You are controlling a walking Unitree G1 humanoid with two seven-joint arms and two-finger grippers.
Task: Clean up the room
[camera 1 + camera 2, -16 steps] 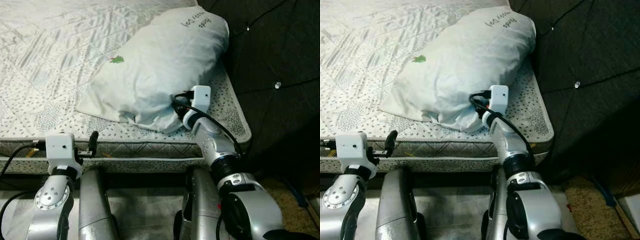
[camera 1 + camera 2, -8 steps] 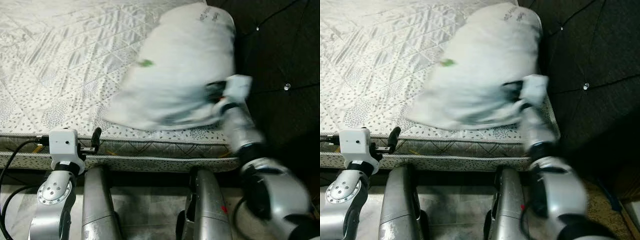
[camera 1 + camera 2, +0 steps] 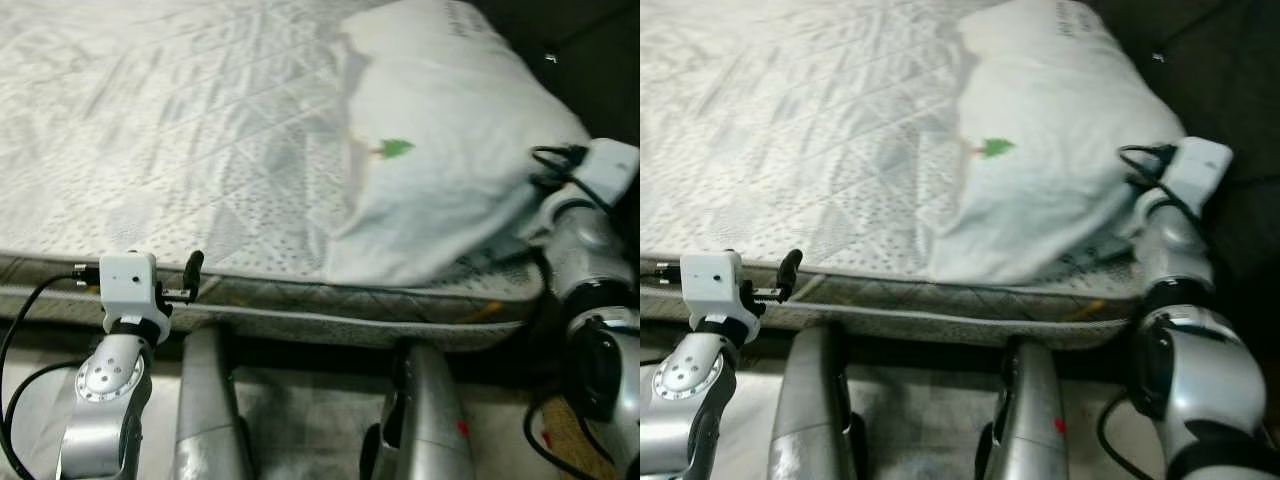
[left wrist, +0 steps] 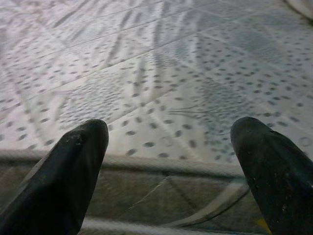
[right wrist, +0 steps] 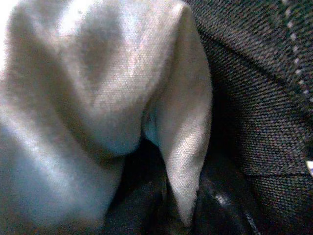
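Pillow clamped at the bed's right end, against the dark headboard.

The quilted mattress stretches bare to the left of the white pillow, whose near right corner is pinched in the right gripper beside the headboard. The left gripper hovers spread at the mattress's front edge, well apart from the pillow.

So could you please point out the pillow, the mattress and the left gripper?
pillow (image 3: 450, 150), left eye view, middle of its case.
mattress (image 3: 160, 130), left eye view, bare quilted top.
left gripper (image 4: 168, 166), left wrist view, midway between fingertips.
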